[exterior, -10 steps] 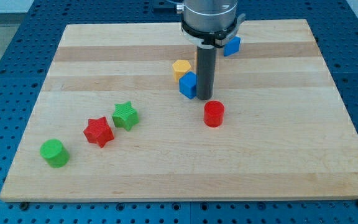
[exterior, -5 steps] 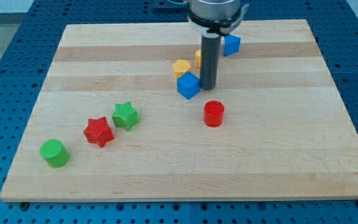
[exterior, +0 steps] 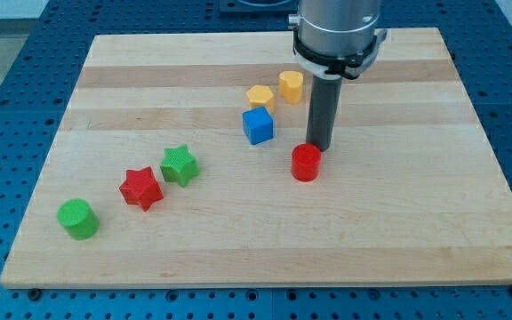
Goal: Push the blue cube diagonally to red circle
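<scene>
The blue cube [exterior: 258, 125] sits near the middle of the wooden board [exterior: 389, 213], up and to the left of the red cylinder [exterior: 306, 163]. My tip [exterior: 320, 147] is down on the board just above and right of the red cylinder, almost touching it. It stands well to the right of the blue cube, with a clear gap between them.
A yellow hexagon block [exterior: 260, 97] lies just above the blue cube, and a yellow block [exterior: 291, 85] sits to its upper right. A green star [exterior: 179, 165], a red star [exterior: 140, 188] and a green cylinder [exterior: 77, 219] lie at the lower left.
My tip has moved right and a little down, from beside the blue cube to next to the red cylinder. The blue cube has shifted slightly left. The second blue block at the top is now hidden.
</scene>
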Available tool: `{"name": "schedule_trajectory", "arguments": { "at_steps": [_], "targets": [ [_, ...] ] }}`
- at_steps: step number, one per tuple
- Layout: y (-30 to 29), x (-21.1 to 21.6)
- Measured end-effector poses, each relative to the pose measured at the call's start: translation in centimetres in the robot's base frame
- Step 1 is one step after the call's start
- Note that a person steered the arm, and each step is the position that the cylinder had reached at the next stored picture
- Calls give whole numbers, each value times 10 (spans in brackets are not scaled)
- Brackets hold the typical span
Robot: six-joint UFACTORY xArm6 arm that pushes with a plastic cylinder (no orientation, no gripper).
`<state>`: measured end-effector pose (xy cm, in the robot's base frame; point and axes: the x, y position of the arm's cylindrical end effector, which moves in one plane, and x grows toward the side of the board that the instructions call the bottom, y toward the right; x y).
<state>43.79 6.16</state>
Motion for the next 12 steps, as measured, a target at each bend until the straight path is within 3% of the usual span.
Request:
{"name": "schedule_trajectory", "arguments": {
  "at_steps": [3, 7, 10, 12],
  "targets": [
    [-66, -8],
    [-44, 0],
    [-26, -40],
    [-51, -40]
  ]
}}
